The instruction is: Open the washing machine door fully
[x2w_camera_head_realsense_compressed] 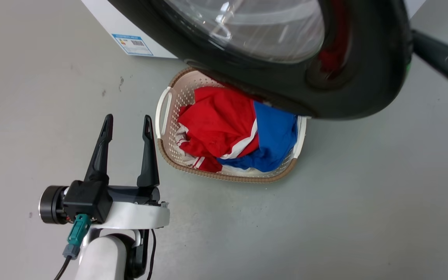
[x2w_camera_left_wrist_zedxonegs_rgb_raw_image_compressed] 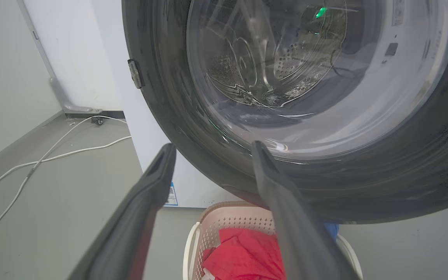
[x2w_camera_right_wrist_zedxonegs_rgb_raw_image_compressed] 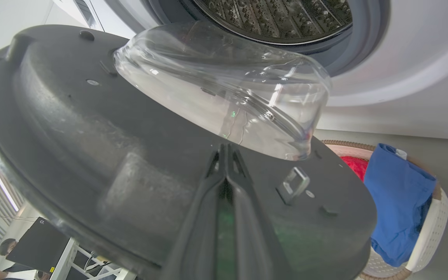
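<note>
Head view: washing machine door (x2w_camera_head_realsense_compressed: pixel 364 77) fills the top, glossy black rim w/ clear bulge, standing out from the white machine (x2w_camera_head_realsense_compressed: pixel 103 19) and hanging over a laundry basket (x2w_camera_head_realsense_compressed: pixel 165 112) of red and blue clothes. Left gripper (x2w_camera_head_realsense_compressed: pixel 128 120) hovers low left, jaws apart, nothing between them, well clear of the door. Right arm (x2w_camera_head_realsense_compressed: pixel 434 52) reaches in behind the door's right edge, green light on. Left wrist view: left gripper (x2w_camera_left_wrist_zedxonegs_rgb_raw_image_compressed: pixel 212 149) points at the door's outer face (x2w_camera_left_wrist_zedxonegs_rgb_raw_image_compressed: pixel 169 97), fingers spread and empty; no contact seen. Drum shows thru the glass bowl (x2w_camera_left_wrist_zedxonegs_rgb_raw_image_compressed: pixel 286 77), and white cables (x2w_camera_left_wrist_zedxonegs_rgb_raw_image_compressed: pixel 53 155) trail over the floor to the left. Right wrist view: right gripper (x2w_camera_right_wrist_zedxonegs_rgb_raw_image_compressed: pixel 226 151) has its jaws pressed together, holding nothing, tips on or just off the door's inner face (x2w_camera_right_wrist_zedxonegs_rgb_raw_image_compressed: pixel 91 136) by the base of the glass bowl (x2w_camera_right_wrist_zedxonegs_rgb_raw_image_compressed: pixel 224 85), w/ the latch hook (x2w_camera_right_wrist_zedxonegs_rgb_raw_image_compressed: pixel 294 182) beside them. Can't tell if they truly touch. Drum opening (x2w_camera_right_wrist_zedxonegs_rgb_raw_image_compressed: pixel 278 19) gapes behind, so the door is unlatched and partway out. Judgement: mid-swing, approx halfway. Next move calls for the right arm to push that inner face outward along the hinge arc till the door stands wide, tips staying off the glass and the latch.
</note>
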Robot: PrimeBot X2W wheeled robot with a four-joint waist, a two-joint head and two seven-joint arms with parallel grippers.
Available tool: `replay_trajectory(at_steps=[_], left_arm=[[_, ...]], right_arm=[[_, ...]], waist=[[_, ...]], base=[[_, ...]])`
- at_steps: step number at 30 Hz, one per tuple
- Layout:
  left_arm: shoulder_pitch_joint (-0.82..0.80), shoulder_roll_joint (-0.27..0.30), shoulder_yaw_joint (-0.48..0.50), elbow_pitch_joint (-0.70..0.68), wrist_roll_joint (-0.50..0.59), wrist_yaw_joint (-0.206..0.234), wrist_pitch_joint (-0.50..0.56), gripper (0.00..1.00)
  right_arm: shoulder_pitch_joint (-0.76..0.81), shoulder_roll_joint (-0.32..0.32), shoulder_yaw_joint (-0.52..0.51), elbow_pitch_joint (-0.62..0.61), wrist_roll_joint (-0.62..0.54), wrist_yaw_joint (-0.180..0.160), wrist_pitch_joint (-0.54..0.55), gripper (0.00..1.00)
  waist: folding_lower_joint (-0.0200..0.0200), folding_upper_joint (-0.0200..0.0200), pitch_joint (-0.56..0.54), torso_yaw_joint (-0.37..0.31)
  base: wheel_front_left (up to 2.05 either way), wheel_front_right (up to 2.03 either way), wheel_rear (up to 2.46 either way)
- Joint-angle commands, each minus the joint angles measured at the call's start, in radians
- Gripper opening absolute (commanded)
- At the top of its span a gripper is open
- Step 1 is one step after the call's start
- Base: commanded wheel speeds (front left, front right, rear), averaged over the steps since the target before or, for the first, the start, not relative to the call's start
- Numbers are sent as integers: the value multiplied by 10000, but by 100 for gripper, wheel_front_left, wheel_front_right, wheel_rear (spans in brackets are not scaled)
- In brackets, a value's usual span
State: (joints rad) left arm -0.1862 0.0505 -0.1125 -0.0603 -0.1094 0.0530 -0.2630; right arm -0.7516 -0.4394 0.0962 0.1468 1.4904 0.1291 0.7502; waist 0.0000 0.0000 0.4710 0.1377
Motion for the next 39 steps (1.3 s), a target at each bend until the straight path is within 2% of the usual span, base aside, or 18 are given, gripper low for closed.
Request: replay_trajectory(at_steps=[1,15,39], left_arm=[[148,-3,61,34,53,-60,-28,100],[498,-1,73,216,283,-164,-28,100],[825,-1,-58,409,386,-240,-28,100]], right_arm=[[420,164,90,-250,95,29,33,0],[2505,922,944,-1627,267,27,-121,0],[4220,2121,2442,-2224,515,27,-404,0]], waist=[[0,0,-143,-46],[0,0,-964,-33],[0,0,-1895,238]], base=[[0,0,0],[0,0,0],[0,0,0]])
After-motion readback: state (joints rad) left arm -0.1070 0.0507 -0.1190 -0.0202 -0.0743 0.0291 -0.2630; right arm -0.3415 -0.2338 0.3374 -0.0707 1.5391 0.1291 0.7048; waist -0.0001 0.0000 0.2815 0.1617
